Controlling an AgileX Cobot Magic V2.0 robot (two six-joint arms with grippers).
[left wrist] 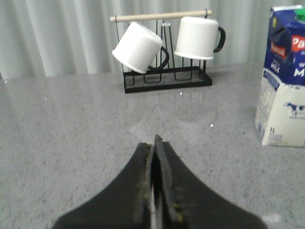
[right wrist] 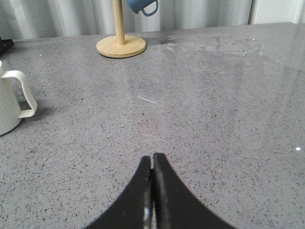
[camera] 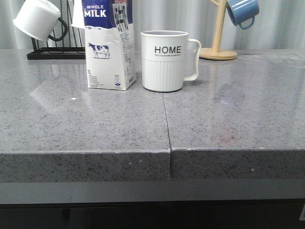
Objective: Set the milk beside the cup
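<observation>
The milk [camera: 108, 45], a tall white carton with a dark blue top and a cow picture, stands upright on the grey table just left of the cup [camera: 165, 60], a white ribbed mug marked "HOME" with its handle to the right. A narrow gap separates them. The milk also shows in the left wrist view [left wrist: 284, 78], and part of the cup shows in the right wrist view [right wrist: 12, 101]. My left gripper [left wrist: 153, 143] is shut and empty, high over bare table, well short of the milk. My right gripper [right wrist: 153, 158] is shut and empty over bare table, away from the cup. Neither gripper shows in the front view.
A black wire rack [camera: 55, 51] with plain white mugs [left wrist: 138, 47] stands at the back left. A wooden mug tree [camera: 219, 47] with a blue mug [camera: 243, 12] stands at the back right. A seam [camera: 167, 121] runs down the table's middle.
</observation>
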